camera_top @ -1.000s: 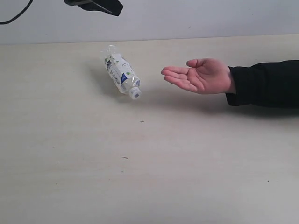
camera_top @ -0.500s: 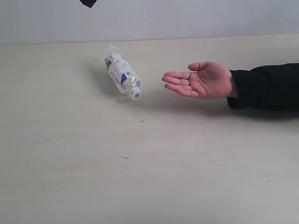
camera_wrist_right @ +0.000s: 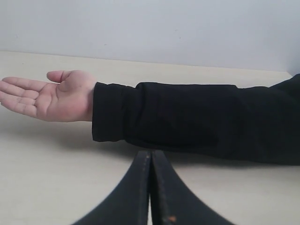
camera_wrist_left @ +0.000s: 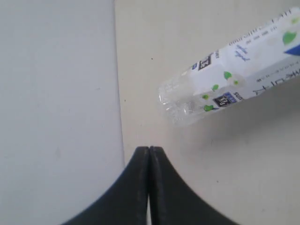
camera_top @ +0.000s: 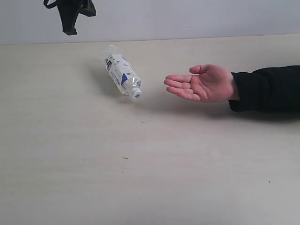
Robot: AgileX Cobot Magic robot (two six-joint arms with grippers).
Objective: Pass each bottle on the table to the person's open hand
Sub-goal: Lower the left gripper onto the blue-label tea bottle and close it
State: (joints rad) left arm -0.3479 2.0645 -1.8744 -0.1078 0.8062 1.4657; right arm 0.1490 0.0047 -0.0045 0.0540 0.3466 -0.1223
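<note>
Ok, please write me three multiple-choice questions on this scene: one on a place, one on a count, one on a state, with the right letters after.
1. In the exterior view, where is the small clear plastic bottle with the white label relative to the person's open hand?
A. In its palm. B. Left of it, apart. C. Right of it.

2. How many bottles lie on the pale beige table?
A. One. B. Two. C. Four.

3. How do the jaws of the black left gripper stand?
A. Wide open. B. Clamped on the bottle. C. Shut, empty.

Answers:
1 B: bare table shows between the bottle's cap and the fingertips.
2 A: only one bottle is in view.
3 C: the left wrist view shows them pressed together with nothing between.
</note>
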